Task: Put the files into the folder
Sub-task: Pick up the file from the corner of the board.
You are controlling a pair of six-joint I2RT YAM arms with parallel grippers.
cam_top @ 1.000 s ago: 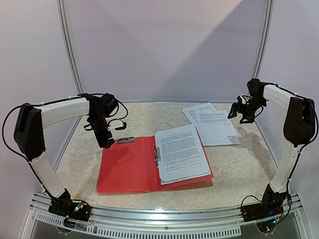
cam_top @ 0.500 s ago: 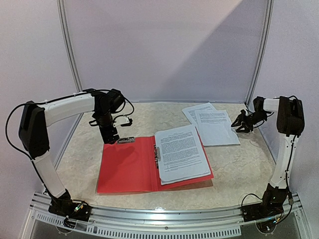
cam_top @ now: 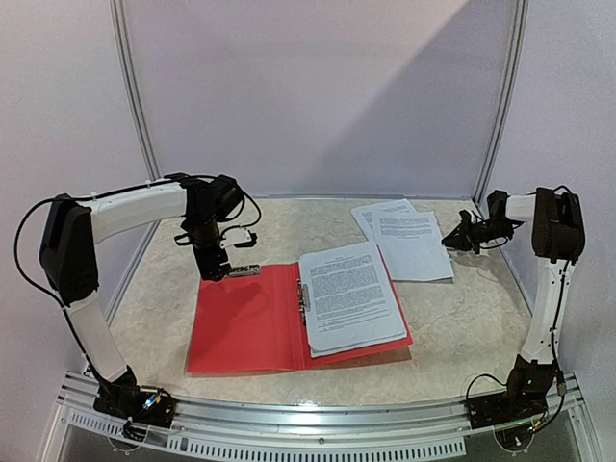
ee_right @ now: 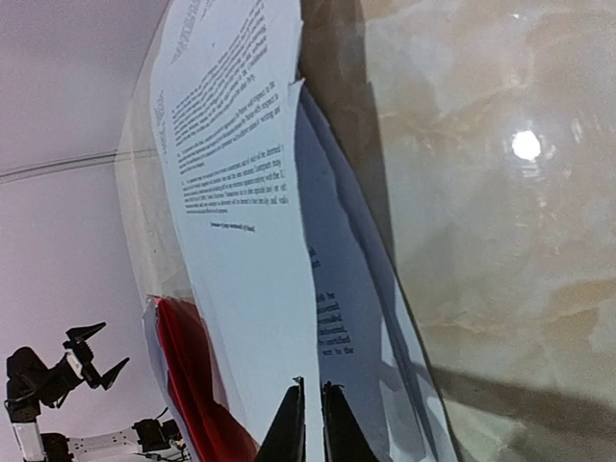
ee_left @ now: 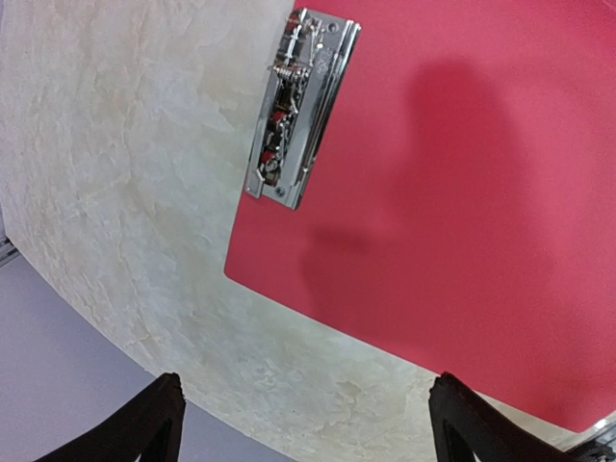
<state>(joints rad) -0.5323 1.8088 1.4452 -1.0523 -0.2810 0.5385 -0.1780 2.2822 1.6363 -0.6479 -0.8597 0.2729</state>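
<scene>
My right end effector (ee_right: 309,423) is clenched, seemingly on the 3 o'clock edge of the loose files (cam_top: 409,245) at 1 o'clock on the counter (cam_top: 472,318), to draw them toward the open folder (cam_top: 241,322), while my left end effector (ee_left: 306,423) hangs released by its clip (ee_left: 298,106).

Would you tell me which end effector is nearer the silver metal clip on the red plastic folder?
Left. The left end effector hovers open beside the silver metal clip; the right end effector grips loose white printed sheets far away.
</scene>
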